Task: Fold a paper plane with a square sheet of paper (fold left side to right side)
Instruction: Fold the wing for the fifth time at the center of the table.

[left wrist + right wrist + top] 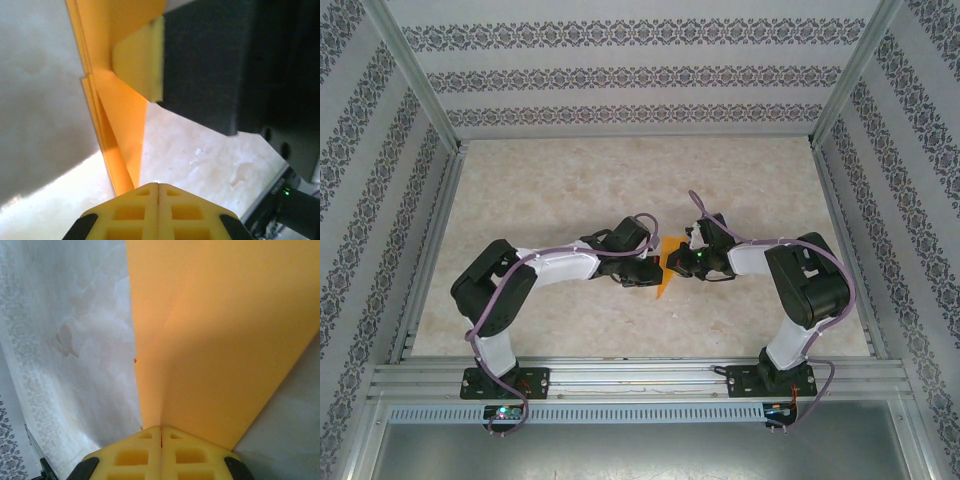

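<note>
We see both arms reaching in toward the middle of the worktop, tips almost meeting. The orange paper sits right between them, seen from the top view as a narrow orange sliver, mostly hidden by the black wrists.

Left end effector: in the left wrist view its jaws are pressed together, no gap at the seam. The orange paper runs down to the tip of its left finger, with stacked layered edges along the paper's left side (so folded, several layers). We cannot tell whether the paper is actually pinched there or just passes behind the finger.

Right end effector: in the right wrist view the jaws are closed tight, and the orange paper fans up out of the seam with a soft crease running straight into it, so we log it as clamped on the paper. The left wrist view also catches one yellow pad of the right end effector lying flat against the paper's upper part.

Pale marbled worktop shows beside the paper. We cannot tell whether the paper touches the worktop.
</note>
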